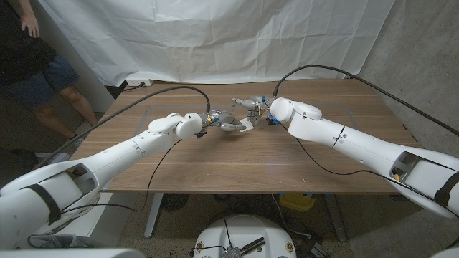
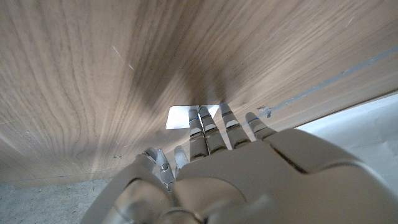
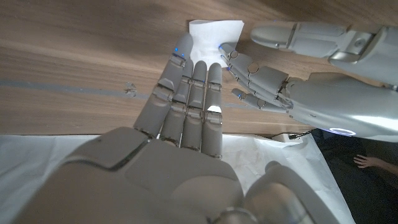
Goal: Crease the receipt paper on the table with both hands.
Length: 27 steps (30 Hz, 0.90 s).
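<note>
A small white receipt paper (image 1: 244, 126) lies on the wooden table (image 1: 258, 161) near its middle, toward the far side. My left hand (image 1: 226, 122) reaches in with straight fingers, and its fingertips (image 3: 229, 55) touch the near edge of the paper (image 3: 214, 30). My right hand (image 1: 252, 109) comes from the other side with its fingers (image 3: 193, 87) stretched out side by side, tips at the paper's edge. In the left wrist view the paper (image 2: 180, 116) shows just past my left hand (image 2: 249, 174), partly under its fingers (image 2: 208, 127). Neither hand grips anything.
A person (image 1: 32, 64) stands at the back left beyond the table corner. A white cloth (image 1: 215, 36) hangs behind the table, with a power strip (image 1: 140, 82) at its foot. Black cables (image 1: 165, 89) run along both arms.
</note>
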### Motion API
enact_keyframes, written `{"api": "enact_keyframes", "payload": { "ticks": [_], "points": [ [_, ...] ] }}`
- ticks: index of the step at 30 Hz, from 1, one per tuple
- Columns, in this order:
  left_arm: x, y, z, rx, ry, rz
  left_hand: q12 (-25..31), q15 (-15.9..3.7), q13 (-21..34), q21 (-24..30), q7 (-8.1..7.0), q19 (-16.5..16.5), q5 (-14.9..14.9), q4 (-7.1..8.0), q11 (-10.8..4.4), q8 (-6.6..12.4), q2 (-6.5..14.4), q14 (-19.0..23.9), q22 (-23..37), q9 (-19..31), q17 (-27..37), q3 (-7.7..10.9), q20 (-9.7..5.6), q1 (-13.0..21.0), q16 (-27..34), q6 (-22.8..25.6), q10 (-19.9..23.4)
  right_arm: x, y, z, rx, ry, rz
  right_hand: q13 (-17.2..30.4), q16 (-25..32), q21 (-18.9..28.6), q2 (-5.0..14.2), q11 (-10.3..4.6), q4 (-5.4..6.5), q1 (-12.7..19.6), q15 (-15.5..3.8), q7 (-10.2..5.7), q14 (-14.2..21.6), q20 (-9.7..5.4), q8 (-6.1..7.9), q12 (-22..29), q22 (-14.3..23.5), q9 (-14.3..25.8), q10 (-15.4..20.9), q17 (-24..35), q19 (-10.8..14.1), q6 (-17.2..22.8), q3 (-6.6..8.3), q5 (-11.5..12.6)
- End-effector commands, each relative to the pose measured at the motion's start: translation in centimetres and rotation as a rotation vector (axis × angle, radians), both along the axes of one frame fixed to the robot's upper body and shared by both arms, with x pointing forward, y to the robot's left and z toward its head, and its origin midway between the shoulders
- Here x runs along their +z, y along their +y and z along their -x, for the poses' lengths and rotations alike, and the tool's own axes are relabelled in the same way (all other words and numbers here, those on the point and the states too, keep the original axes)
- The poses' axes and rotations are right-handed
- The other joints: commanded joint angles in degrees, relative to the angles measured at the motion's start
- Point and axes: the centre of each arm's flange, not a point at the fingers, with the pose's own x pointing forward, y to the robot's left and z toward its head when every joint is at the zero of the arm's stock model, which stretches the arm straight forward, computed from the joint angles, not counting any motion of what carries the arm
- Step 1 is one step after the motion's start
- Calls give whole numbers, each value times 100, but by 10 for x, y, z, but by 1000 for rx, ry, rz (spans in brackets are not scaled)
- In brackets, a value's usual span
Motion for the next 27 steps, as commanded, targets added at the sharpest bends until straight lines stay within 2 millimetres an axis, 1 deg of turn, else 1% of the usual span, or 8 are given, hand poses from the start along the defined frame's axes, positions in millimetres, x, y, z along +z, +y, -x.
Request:
{"api": "enact_keyframes", "payload": {
  "ticks": [1,8,11,27],
  "points": [
    [2,-2,-2,-1,-1,-3,38,-436,4,25,-13,-18,44,-6,1,28,462,43,21,15,-6,-27,-22,-30,-26,-34,46,-9,5,-9,27,58,1,10,-19,18,-3,6,25,59,18,14,-36,0,10,-31,10,-1,12,16,-9,5,-47,51],
    [2,-1,-4,0,5,-1,38,-435,4,27,-18,-18,46,-7,-2,30,464,49,21,15,-6,-31,-26,-29,-24,-34,45,-9,5,-13,31,61,-3,10,-114,-44,2,42,26,63,39,24,-187,22,-64,-117,5,-2,-113,11,-138,-110,-99,67],
    [2,-1,-5,-1,4,-2,39,-434,4,27,-20,-20,46,-7,-4,29,464,48,21,15,-6,-32,-27,-28,-25,-38,46,-10,6,-15,34,72,-2,11,-132,-60,5,46,26,64,45,36,-218,22,-70,-126,5,-1,-124,10,-172,-114,-108,70],
    [3,0,-8,-5,4,-2,36,-446,4,30,-30,-18,49,-7,1,33,469,53,21,15,-7,-41,-37,-27,-25,-37,35,-15,4,-22,25,98,-16,12,-141,-67,10,61,24,69,47,46,-196,24,-88,-148,4,0,-144,10,-173,-130,-141,82]
  ]
}}
